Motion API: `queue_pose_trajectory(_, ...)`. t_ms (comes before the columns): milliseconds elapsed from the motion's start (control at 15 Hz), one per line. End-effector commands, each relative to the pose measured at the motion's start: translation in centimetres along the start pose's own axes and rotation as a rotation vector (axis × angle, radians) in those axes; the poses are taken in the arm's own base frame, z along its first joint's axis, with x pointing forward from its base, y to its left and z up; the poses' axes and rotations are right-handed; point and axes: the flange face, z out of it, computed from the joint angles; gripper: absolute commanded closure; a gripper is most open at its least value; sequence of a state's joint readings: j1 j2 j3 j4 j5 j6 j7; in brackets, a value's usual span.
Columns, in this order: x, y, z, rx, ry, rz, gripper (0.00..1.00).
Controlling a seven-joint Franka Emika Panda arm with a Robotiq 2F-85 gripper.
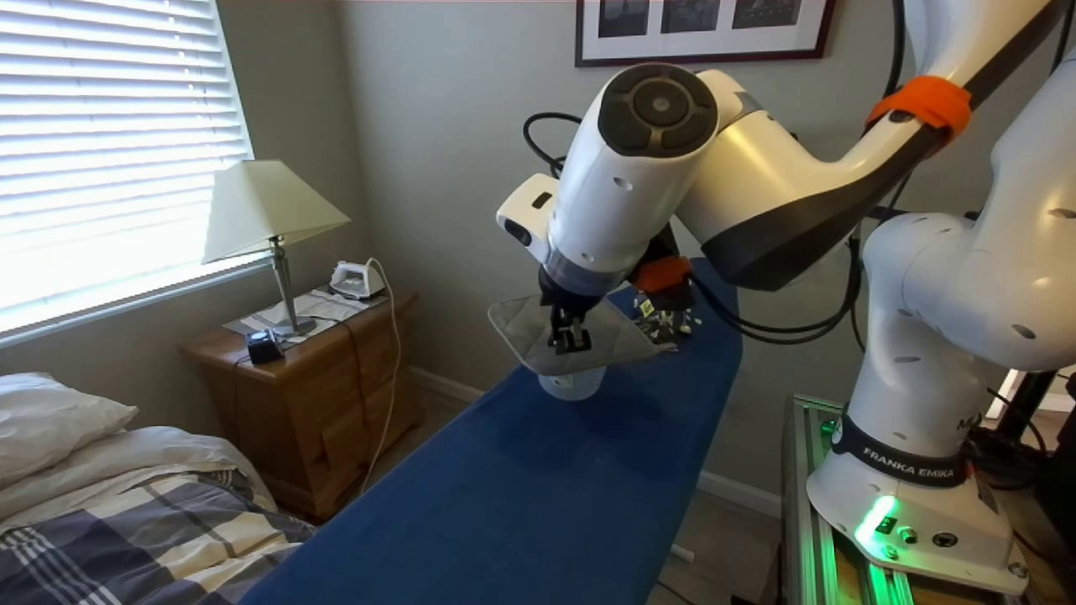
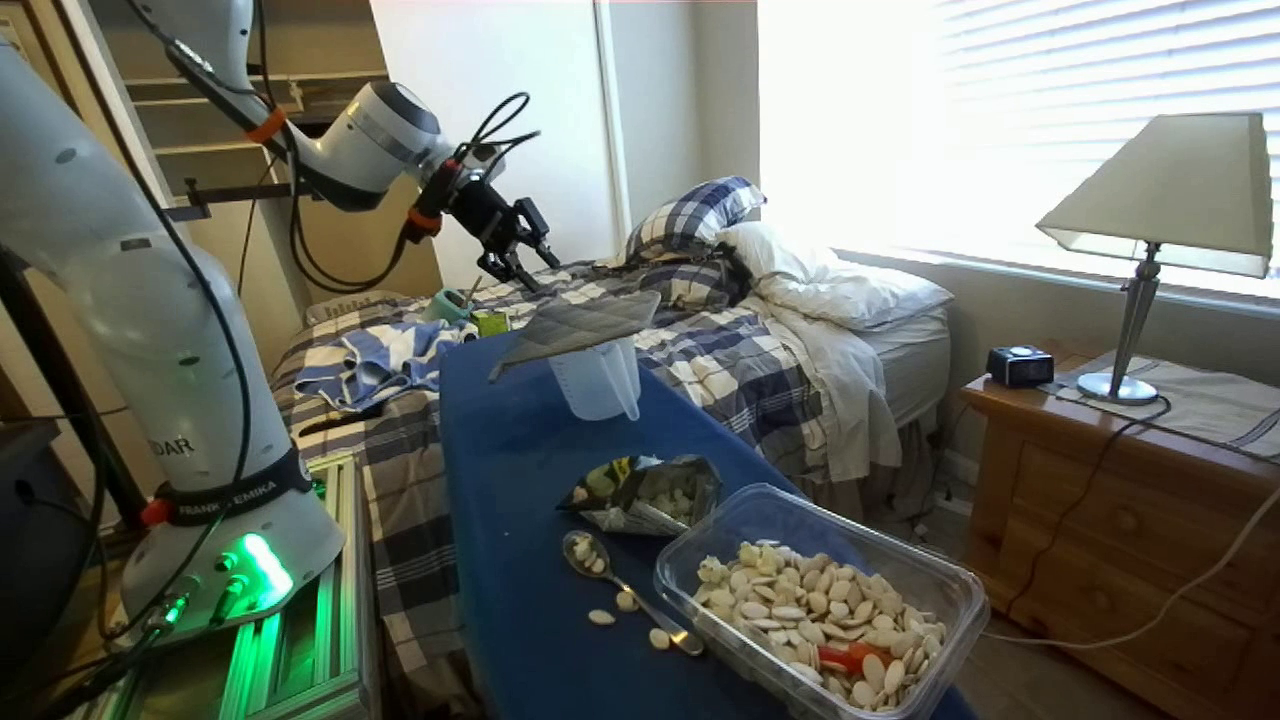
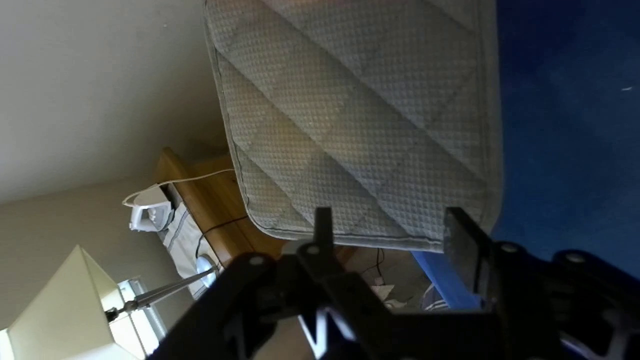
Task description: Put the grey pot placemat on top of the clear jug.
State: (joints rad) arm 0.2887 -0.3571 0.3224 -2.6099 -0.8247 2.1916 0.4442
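The grey pot placemat [image 1: 523, 333] rests on top of the clear jug [image 1: 572, 386] on the blue board. In an exterior view the placemat [image 2: 590, 320] lies tilted, one corner drooping past the rim, and the jug [image 2: 597, 380] stands upright with its handle showing. My gripper [image 2: 545, 274] is open and empty, just above the placemat and apart from it there. The gripper [image 1: 571, 343] overlaps the placemat in an exterior view. In the wrist view the fingers [image 3: 389, 214] are spread in front of one edge of the placemat [image 3: 360, 125]; the jug is hidden beneath it.
On the blue board [image 2: 520, 470] lie an open snack bag [image 2: 650, 492], a spoon [image 2: 640, 598] and loose seeds near a clear container [image 2: 962, 570] of seeds. A bed [image 2: 870, 380] and a nightstand [image 2: 1130, 510] with a lamp [image 2: 1160, 200] stand beside the board.
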Motion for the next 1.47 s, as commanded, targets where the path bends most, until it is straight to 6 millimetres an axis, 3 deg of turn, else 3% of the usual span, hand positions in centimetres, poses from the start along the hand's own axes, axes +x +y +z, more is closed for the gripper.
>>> queue_pose_trajectory(0, 0.3, 0.1, -0.5, 0.025, 0.036, 0.007, 0.10)
queue_pose_trajectory(133, 0.6, 0.7, -1.2, 0.025, 0.060, 0.019, 0.01)
queue_pose_trajectory(467, 0.5, 4.1, -4.1, 0.034, 0.135, 0.147, 0.00)
queue_pose_trajectory(867, -1.7, 6.6, -8.1, 0.097, 0.201, 0.432, 0.00)
queue_pose_trajectory(1400, -6.1, 7.6, -8.7, 0.147, 0.125, 0.837, 0.00)
